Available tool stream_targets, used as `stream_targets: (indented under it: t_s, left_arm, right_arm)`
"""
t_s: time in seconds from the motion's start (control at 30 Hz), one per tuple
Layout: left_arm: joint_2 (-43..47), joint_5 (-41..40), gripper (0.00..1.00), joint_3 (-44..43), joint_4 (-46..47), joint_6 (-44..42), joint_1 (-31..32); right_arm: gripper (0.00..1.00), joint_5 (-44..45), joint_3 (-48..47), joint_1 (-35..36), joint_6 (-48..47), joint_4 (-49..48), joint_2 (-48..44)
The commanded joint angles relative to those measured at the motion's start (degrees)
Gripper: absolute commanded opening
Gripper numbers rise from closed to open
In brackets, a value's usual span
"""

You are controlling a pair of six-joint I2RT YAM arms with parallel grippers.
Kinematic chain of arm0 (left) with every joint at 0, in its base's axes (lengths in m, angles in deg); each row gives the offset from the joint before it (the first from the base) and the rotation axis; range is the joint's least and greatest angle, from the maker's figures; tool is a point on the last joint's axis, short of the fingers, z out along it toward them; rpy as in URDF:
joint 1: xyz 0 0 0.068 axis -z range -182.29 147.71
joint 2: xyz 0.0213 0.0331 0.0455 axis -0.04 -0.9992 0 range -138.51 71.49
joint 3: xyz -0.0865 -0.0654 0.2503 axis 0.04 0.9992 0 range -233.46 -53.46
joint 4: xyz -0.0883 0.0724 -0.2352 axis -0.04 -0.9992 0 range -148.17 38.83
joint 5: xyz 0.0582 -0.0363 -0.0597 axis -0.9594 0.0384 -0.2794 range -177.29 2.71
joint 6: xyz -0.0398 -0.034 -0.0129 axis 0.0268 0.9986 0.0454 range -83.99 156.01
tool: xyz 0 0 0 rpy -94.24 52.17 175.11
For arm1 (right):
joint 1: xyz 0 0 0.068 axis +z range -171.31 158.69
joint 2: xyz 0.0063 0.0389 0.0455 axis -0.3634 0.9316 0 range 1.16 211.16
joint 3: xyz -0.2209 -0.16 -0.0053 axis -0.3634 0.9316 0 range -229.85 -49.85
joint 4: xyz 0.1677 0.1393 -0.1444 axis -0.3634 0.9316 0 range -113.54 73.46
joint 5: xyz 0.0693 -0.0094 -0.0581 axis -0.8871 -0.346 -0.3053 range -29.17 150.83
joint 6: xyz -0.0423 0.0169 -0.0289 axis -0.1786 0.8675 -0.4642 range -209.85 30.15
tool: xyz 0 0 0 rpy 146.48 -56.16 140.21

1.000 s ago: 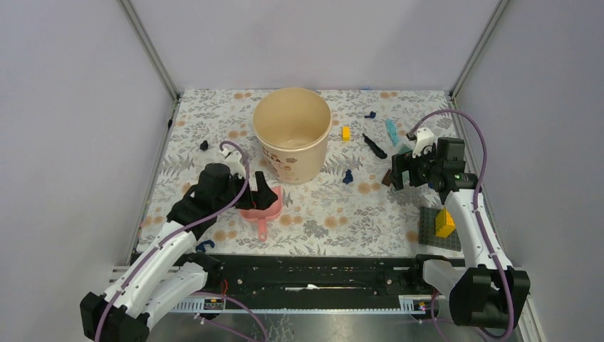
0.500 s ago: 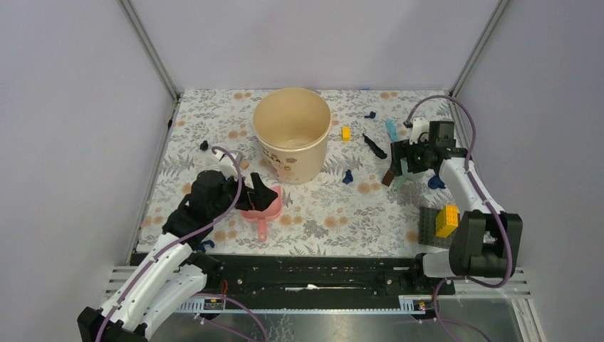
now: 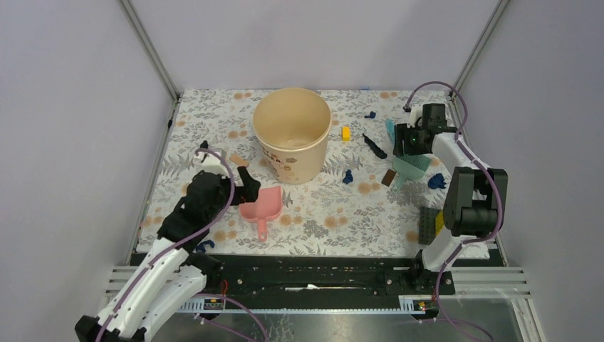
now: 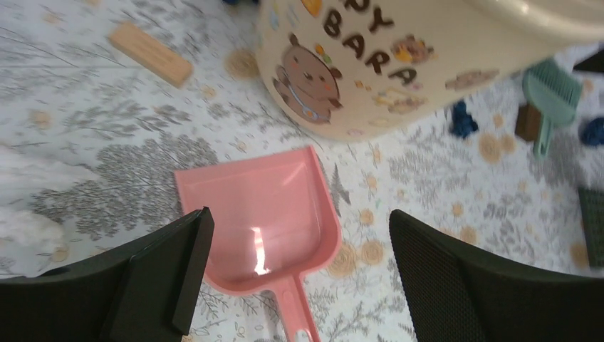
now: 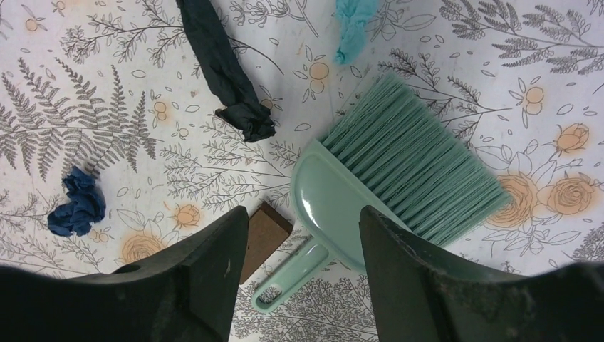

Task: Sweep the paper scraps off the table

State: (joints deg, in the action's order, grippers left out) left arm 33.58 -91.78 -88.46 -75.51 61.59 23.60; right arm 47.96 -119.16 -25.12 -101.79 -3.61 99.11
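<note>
Right fingers: partly open and closing, empty, above the teal plastic brush. Dark blue and black paper scraps lie on the floral desk left of the brush, outside the fingers. Left fingers: open, empty.

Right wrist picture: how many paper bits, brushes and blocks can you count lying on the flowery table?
Dark paper scraps: 2, a black strip and a blue wad
Teal scrap: 1
Green brush: 1
Brown block: 1
Total: 5
</note>
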Motion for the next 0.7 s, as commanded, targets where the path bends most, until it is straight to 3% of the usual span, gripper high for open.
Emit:
stream_targets:
  t_s: [0.0,0.17,0.37,0.67]
  left_arm:
    - [6.2,-9.6,0.99,2.2,3.1,3.2,-0.1]
    - [4.1,-5.3,0.89,2.6,4.3,-0.7,-0.2]
    - [-3.1,-8.4,0.89,-0.9,-0.5,0.2,-0.3]
    - [-1.0,-10.7,0.91,0.0,-0.1,0.7,-0.5]
  right_arm:
    - [0.64,2.5,-2.7,-0.1,2.9,-2.0,0.8]
    - [0.63,7.4,-4.7,-0.1,4.7,-2.9,6.1]
    - [0.56,9.7,-8.3,-0.1,7.6,-3.3,11.0]
    - [0.5,7.9,-11.9,-0.1,9.5,-3.4,15.8]
